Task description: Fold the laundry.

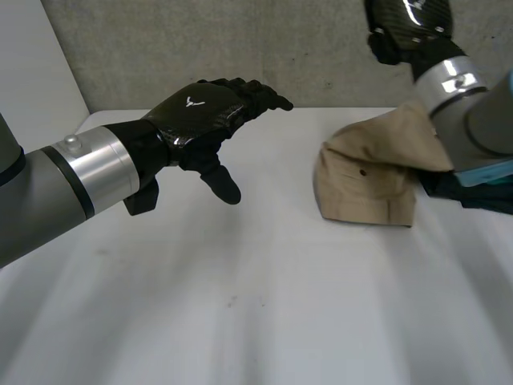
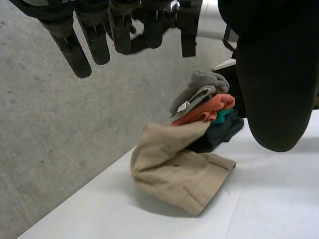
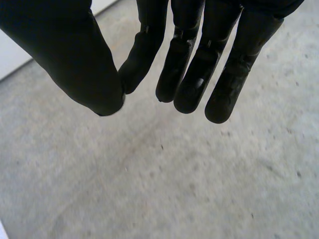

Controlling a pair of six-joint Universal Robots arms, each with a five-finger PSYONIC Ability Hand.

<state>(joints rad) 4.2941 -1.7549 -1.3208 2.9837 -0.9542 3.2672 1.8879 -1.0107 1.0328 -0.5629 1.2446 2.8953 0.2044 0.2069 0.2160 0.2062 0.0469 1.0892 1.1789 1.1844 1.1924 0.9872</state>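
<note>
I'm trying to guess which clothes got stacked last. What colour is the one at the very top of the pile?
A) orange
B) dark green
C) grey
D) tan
C: in the left wrist view the grey cloth sits on top of the pile, with the orange cloth under it, while the tan garment lies lower down on the table against the pile.
</note>
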